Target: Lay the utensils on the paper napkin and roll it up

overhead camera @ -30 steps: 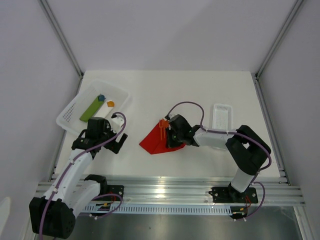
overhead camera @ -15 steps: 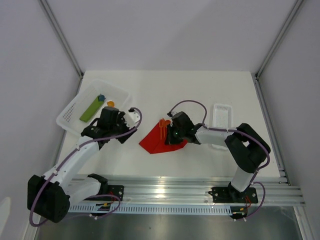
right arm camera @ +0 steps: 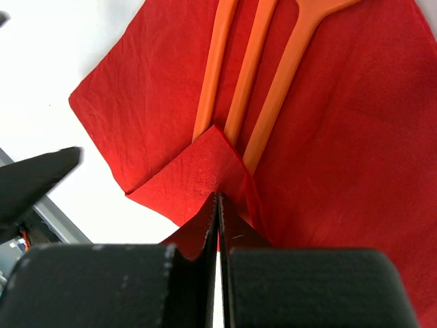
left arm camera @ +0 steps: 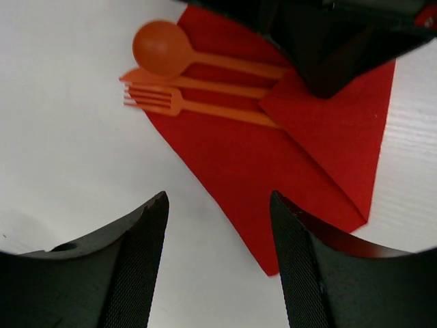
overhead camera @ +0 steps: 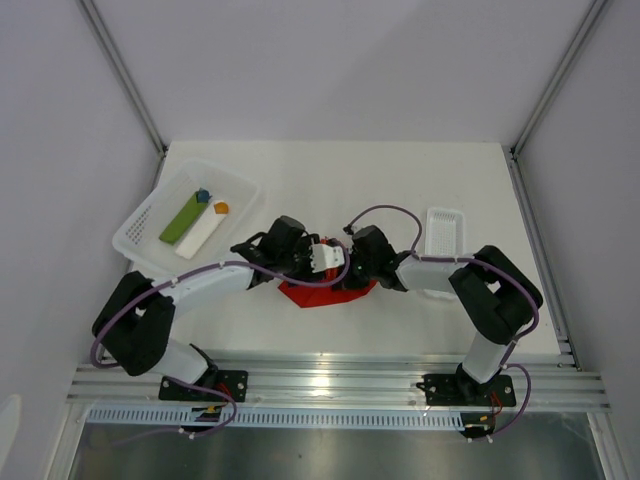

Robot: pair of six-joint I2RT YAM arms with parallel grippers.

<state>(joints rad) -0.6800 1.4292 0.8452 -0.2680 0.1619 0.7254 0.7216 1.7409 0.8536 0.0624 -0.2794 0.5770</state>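
White table [overhead camera: 400, 180], right wrist: tool [right arm camera: 217, 205] pinching napkin [right arm camera: 341, 157]

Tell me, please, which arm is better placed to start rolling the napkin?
Right: the right claw is shut on the napkin's folded corner, over the utensils' handles. The left claw hangs open above, holding nothing.

The paper napkin [left arm camera: 273, 178] is a bright red sheet of thin paper lying flat on the white worktop [left arm camera: 61, 164]. It fills the centre and right of the left wrist view. One corner [left arm camera: 300, 102] is folded back over the sheet.

The utensils [left arm camera: 225, 87] are three orange plastic pieces: spoon [left arm camera: 160, 48], knife [left arm camera: 198, 83] and fork [left arm camera: 156, 101]. They lie side by side and parallel at upper left. The heads project past the napkin edge onto the worktop. The handle ends lie under the folded corner.
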